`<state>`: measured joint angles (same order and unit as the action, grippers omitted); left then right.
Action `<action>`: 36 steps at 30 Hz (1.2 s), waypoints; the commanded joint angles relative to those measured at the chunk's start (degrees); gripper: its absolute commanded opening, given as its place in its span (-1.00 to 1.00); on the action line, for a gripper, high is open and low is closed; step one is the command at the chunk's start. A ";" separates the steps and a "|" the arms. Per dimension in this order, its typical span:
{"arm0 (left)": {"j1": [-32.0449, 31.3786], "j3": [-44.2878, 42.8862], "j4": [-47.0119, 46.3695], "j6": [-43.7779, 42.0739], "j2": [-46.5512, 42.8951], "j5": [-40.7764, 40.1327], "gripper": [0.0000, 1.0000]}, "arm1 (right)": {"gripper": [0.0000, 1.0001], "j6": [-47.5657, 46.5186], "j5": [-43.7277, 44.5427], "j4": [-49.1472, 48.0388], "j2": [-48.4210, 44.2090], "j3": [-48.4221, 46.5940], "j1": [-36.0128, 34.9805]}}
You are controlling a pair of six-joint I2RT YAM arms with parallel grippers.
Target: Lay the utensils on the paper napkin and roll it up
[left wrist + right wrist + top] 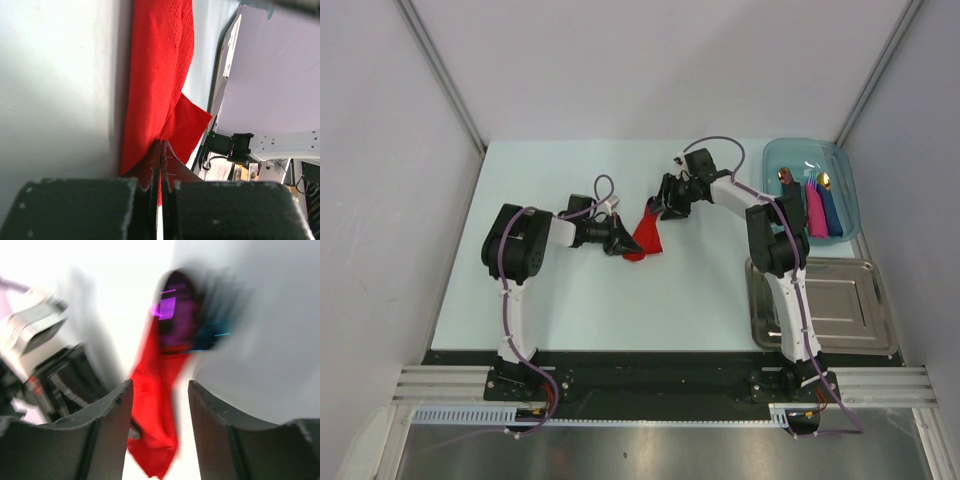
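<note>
On table (600, 300), red napkin roll (645, 237), long axis roughly 12-to-6; left gripper (617, 240) at its 9 o'clock, jaws clamped on napkin edge; right gripper (667, 205) nearer 1 o'clock end, jaws parted, contact unclear; utensils (172, 315) poke out there, blurred.

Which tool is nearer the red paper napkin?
Left. The left tool is shut on an edge of the red paper napkin; the right tool is open at its far end.

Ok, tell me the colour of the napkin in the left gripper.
The napkin is bright red, clearest in the left wrist view.
</note>
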<state>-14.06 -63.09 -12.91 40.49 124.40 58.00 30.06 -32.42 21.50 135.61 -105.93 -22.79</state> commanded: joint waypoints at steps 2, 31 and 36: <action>0.18 0.78 4.91 -3.22 1.55 -7.28 -1.00 | 0.08 1.93 9.13 4.61 -2.19 -1.74 0.29; 0.18 1.48 2.89 -1.99 1.20 -6.93 -1.00 | -0.55 2.19 9.84 5.58 3.69 1.25 -2.88; 0.18 1.39 2.19 -1.99 0.50 -7.11 -1.00 | -1.00 4.04 2.20 1.45 3.52 1.61 -1.91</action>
<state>-14.06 -63.11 -13.02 40.60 124.40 58.02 33.71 -28.10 22.87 136.46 -105.25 -24.75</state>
